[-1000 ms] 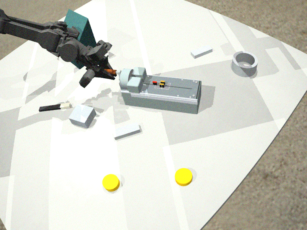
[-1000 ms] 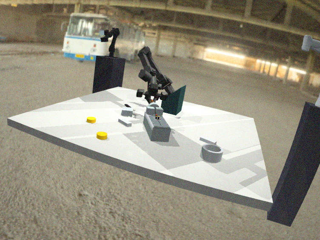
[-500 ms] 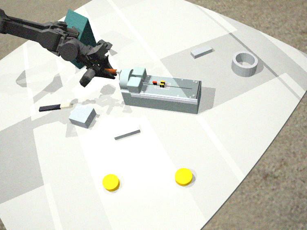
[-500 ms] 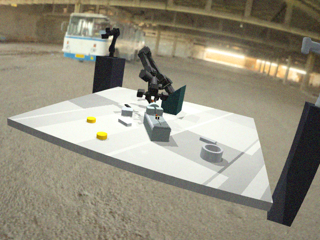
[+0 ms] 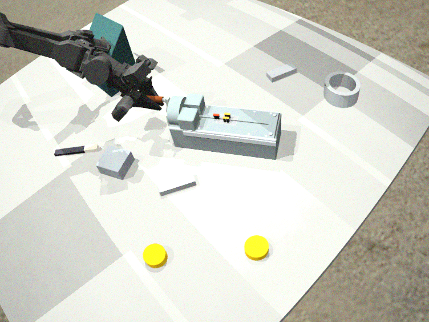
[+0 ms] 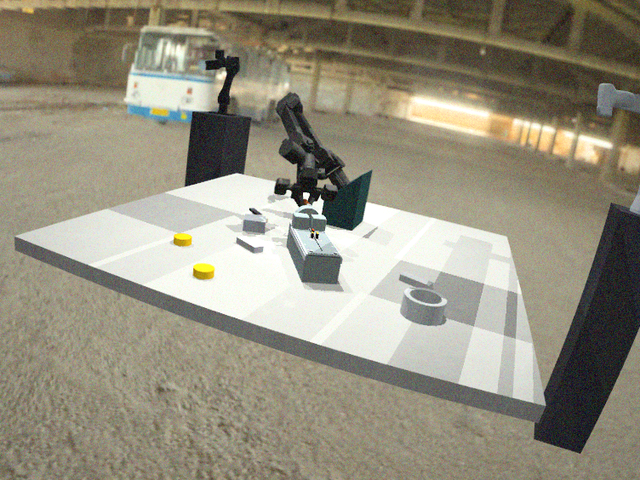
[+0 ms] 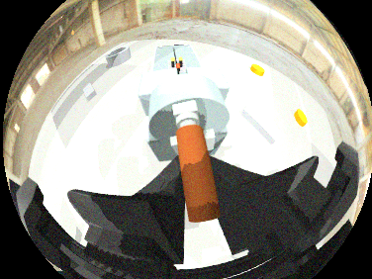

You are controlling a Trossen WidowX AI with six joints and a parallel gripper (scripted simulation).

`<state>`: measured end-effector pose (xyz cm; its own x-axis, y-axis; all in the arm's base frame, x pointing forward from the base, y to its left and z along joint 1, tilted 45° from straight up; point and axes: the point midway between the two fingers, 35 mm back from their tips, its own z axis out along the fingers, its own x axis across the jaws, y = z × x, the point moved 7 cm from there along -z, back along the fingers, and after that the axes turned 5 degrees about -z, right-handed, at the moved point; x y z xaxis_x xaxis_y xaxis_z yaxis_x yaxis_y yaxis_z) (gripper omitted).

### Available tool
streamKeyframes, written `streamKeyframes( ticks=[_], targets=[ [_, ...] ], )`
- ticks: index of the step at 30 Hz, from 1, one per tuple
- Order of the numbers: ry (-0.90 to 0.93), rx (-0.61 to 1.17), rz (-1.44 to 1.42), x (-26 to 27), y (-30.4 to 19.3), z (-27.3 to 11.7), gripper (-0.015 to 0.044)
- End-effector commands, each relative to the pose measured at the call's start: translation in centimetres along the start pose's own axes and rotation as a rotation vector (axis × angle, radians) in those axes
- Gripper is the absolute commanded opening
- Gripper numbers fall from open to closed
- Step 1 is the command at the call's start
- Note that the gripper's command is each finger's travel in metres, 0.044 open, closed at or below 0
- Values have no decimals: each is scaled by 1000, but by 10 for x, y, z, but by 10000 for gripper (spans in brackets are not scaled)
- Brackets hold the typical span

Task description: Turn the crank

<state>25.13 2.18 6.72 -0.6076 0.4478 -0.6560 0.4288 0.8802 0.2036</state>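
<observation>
The pale grey-green machine (image 5: 225,147) (image 6: 320,268) stands mid-table with a slot along its top. Its red pointer (image 5: 216,115) (image 7: 178,65) sits a short way to the crank side of the two brass zero marks, not level with them. One mark (image 5: 227,114) is beyond the slot and the other mark (image 5: 226,119) is on the near side. My gripper (image 5: 161,102) (image 6: 305,202) (image 7: 197,162) is shut on the orange crank handle (image 5: 156,99) (image 7: 193,143), at the machine's round end. The handle's hub shows in the wrist view; the fingers hide part of the handle in the top view.
A teal wedge (image 5: 107,29) (image 6: 349,203) stands beside the arm. A grey block (image 5: 114,161), a flat bar (image 5: 177,188) and a black-handled piece (image 5: 70,151) lie on the near side. Two yellow discs (image 5: 154,254) (image 5: 256,246) lie farther off. A grey ring (image 5: 341,99) and another bar (image 5: 281,73) lie beyond the machine.
</observation>
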Motion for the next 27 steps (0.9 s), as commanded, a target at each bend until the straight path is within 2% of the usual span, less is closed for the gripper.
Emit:
streamKeyframes(
  ticks=[1, 27],
  targets=[
    [27, -3, -8, 7, -1, 1, 0],
    [27, -3, -8, 12, -2, 3, 0]
  ],
)
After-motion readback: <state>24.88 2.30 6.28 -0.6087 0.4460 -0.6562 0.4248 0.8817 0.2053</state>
